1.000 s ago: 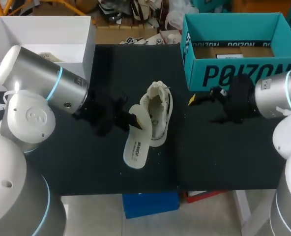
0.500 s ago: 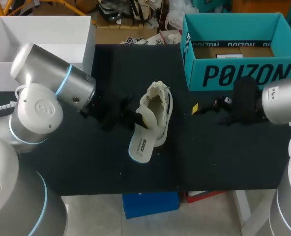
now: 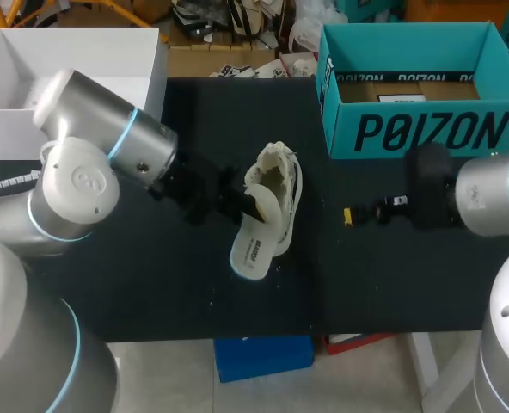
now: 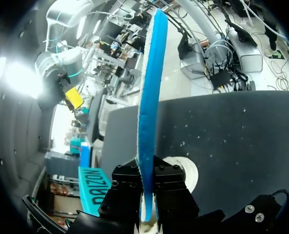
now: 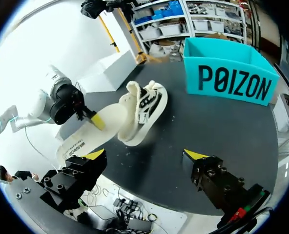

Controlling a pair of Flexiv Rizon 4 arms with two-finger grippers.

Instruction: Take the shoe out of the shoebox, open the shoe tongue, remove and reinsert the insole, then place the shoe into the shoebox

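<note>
Head view: insole (image 3: 254, 247) tight in left pincer (image 3: 257, 207), against shoe (image 3: 282, 182); right pincer (image 5: 145, 155) wide open, empty.

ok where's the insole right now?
Head view, mid-table: the insole is pinched in the left gripper, leaning against the shoe, on the left of the teal shoebox.
</note>
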